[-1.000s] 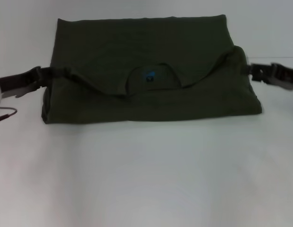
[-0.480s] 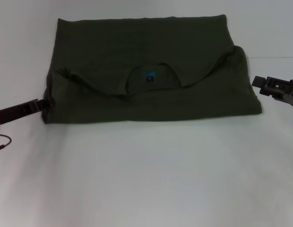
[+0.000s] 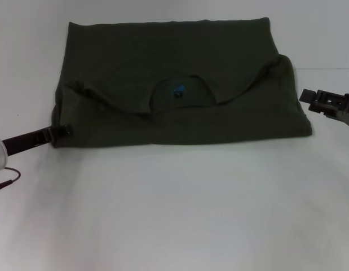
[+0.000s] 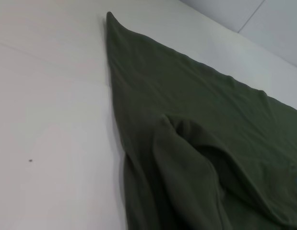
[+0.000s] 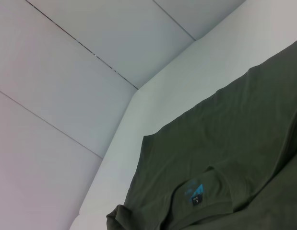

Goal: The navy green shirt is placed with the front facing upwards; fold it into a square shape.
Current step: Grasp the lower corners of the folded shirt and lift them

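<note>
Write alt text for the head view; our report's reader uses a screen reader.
A navy green shirt, folded into a wide rectangle, lies on a white table, its neck label showing. The left gripper touches its near left corner; the right gripper hovers just off its right edge.

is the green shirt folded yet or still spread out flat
Partly folded. The navy green shirt is doubled over once, its near part lying over the far part, collar and neck label on top. Not yet square.

The navy green shirt (image 3: 180, 84) is spread on the far half of the desk (image 3: 180, 209), with its near part folded back over the rest. The left gripper (image 3: 60, 130) is found at the shirt's near left corner. The right gripper (image 3: 321, 101) is seen apart, just beside the shirt's right edge.
</note>
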### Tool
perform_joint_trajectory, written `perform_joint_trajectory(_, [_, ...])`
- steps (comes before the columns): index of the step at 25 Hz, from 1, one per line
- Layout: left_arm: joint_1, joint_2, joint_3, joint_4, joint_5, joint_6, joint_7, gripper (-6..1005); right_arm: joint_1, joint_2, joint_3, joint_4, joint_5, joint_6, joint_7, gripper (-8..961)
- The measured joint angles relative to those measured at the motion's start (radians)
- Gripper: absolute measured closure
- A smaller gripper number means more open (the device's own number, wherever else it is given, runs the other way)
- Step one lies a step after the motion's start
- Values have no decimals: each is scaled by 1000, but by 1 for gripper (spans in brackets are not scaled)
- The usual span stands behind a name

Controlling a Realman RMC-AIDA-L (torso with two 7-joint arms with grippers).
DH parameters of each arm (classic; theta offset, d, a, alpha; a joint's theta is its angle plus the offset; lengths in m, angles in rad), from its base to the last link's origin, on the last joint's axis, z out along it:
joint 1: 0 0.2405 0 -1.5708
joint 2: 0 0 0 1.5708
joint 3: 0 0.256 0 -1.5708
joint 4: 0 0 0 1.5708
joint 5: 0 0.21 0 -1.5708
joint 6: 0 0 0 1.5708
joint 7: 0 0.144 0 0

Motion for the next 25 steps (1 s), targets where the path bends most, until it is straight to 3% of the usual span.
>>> perform_joint_trajectory(9, [-2, -3, 24, -4, 2, 0, 4, 457, -2, -8, 0, 11, 1, 0, 2, 382])
perform_joint_trajectory(14, [-2, -3, 26, 1, 13, 1, -1, 409, -3, -8, 0, 12, 3, -1, 2, 390])
perform_joint_trajectory(17, [-1, -9, 27, 8, 16, 2, -1, 212, -5, -8, 0, 13, 5, -1, 2, 395])
perform_joint_trajectory(25, [8, -31, 35, 60, 21, 11, 8, 253, -10, -9, 11, 13, 7, -2, 4, 409])
